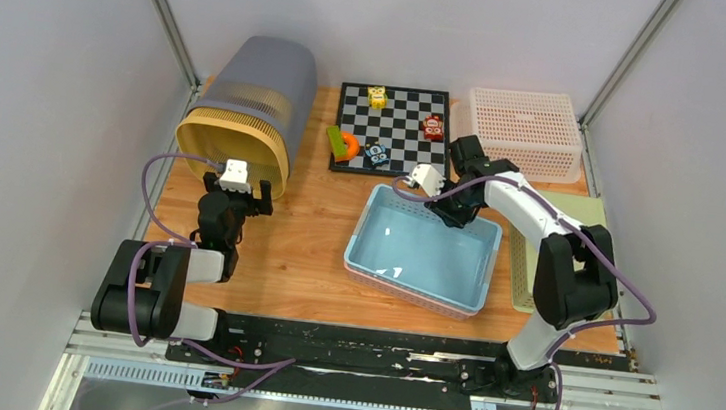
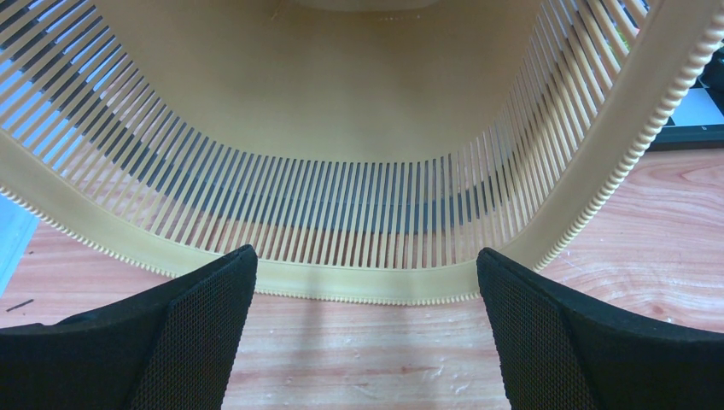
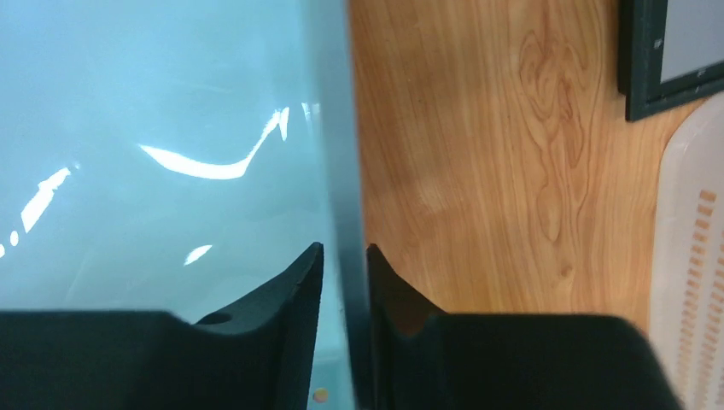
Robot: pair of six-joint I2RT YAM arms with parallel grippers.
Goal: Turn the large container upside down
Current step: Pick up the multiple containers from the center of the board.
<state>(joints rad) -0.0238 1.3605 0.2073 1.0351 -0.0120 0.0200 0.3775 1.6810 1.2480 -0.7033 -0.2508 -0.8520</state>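
Lab test cell (grey panel walls (image 1: 34,133), aluminium posts (image 1: 166,15)) around wooden table (image 1: 304,250).

Open table (image 1: 305,240) lies between basket (image 1: 248,104) and blue bin (image 1: 429,257); chessboard (image 1: 401,133) and white crate (image 1: 525,130) stand close beyond the bin.

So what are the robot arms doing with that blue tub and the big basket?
The right tool is pinching the far wall of the blue tub, which sits right way up on the wooden table. The left tool is wide open and holding nothing, just in front of the rim of the big beige basket, which lies on its side. Nothing has been flipped yet.
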